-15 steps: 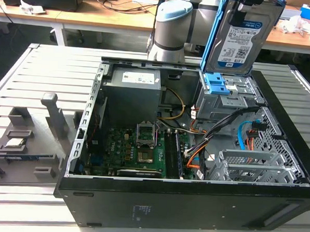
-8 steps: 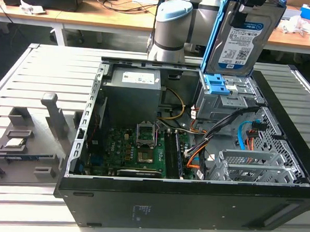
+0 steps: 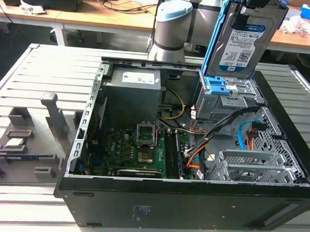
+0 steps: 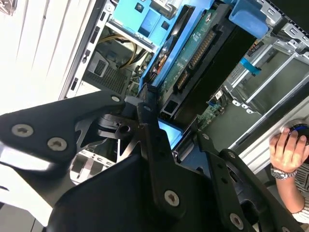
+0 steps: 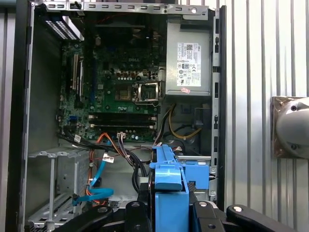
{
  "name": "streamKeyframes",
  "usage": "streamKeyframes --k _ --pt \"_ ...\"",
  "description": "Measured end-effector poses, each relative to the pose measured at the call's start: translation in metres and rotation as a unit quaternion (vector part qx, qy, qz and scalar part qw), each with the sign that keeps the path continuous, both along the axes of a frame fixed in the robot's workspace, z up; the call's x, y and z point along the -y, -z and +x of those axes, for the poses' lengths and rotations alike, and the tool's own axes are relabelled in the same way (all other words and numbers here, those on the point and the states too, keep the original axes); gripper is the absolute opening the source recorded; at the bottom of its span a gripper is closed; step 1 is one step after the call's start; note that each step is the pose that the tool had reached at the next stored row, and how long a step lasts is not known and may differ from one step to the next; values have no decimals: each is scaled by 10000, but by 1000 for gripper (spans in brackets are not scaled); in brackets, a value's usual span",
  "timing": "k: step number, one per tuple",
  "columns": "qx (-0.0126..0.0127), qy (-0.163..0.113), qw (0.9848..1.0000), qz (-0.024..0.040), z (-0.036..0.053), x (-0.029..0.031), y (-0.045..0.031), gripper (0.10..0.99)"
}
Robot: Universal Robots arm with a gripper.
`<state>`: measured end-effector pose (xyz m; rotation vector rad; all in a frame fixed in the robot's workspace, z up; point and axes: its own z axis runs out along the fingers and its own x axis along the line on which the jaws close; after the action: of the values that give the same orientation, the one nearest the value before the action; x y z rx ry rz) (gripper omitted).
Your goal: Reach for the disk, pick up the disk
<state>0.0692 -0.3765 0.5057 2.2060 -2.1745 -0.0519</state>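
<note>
Up above the open PC case [image 3: 140,206], holding the disk [image 3: 247,43] upright, gripper [image 5: 167,209] clamped across its thickness, looks stiff, heavyish, knock-sensitive, so faces over edges for grip.

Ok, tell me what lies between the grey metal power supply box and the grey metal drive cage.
In the exterior view, thin yellow cables run across the gap between the power supply box and the drive cage.

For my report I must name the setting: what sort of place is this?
Probably a robotics lab or workshop: a robot arm holds the disk above an open computer case on a slatted metal table, with wooden workbenches behind.
</note>
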Motion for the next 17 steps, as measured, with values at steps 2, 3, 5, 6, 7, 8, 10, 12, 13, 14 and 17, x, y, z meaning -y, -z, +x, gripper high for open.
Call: streamKeyframes --k 2,3,5,6,7,8,10,12,13,14,17 --pt "0 0 10000 0 0 15 0 365" --pt "0 0 10000 0 0 21 0 365" --pt "0 0 10000 0 0 44 0 365" --pt "0 0 10000 0 0 52 0 365" --pt "0 0 10000 0 0 62 0 365" --pt "0 0 10000 0 0 73 0 365" --pt "0 0 10000 0 0 89 0 365" --pt "0 0 10000 0 0 108 0 365" --pt "0 0 10000 0 0 115 0 365" --pt "0 0 10000 0 0 125 0 365" --pt "0 0 10000 0 0 157 0 365"
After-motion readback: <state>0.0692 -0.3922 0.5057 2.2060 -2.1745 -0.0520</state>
